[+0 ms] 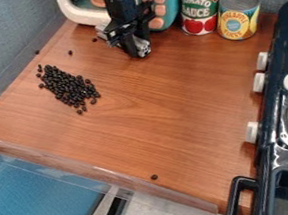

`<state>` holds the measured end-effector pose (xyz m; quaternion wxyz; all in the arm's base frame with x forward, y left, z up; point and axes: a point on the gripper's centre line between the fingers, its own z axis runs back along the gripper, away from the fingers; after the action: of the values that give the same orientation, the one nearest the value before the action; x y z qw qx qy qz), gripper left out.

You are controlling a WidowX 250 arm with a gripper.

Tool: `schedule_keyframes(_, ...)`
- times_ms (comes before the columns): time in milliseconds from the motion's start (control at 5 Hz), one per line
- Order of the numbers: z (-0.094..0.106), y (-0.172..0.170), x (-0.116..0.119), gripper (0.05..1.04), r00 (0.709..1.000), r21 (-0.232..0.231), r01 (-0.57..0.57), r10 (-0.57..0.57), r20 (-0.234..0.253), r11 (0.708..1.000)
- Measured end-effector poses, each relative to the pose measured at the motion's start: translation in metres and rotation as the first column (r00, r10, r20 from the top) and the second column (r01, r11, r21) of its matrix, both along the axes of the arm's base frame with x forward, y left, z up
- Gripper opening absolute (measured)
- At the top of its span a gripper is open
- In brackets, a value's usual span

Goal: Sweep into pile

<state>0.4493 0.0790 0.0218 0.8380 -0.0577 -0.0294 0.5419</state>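
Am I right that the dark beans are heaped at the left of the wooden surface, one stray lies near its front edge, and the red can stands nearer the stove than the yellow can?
Nearly: the camera view shows the yellow can nearer the stove than the red can. The rest holds: dark beans heaped at the left, one stray near the front edge.

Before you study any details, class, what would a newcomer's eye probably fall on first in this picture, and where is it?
Most likely the pile of small dark beans, spread at a slant over the left part of the brown wooden surface. Next might come the black tool, hanging near the back, and the red can and yellow can side by side to its right.
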Motion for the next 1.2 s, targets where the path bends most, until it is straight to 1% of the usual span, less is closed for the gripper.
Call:
schedule_keyframes(200,-0.003,0.005,-0.002,0.394,1.0,-0.013,-0.024,0.024,-0.001,1.0)
schedule_keyframes(400,-0.006,0.025,-0.012,0.394,0.995,-0.024,-0.096,0.096,0.001,0.995)
schedule_keyframes(600,-0.004,0.033,-0.021,0.394,0.99,-0.051,-0.141,0.141,-0.002,0.989)
schedule_keyframes(800,0.003,0.029,-0.029,0.394,0.99,-0.066,-0.137,0.138,0.004,0.988)
schedule_keyframes(1000,0.015,0.033,-0.039,0.394,0.987,-0.085,-0.158,0.161,0.028,0.984)
schedule_keyframes(1200,0.017,0.034,-0.048,0.394,0.985,-0.084,-0.167,0.17,0.033,0.982)
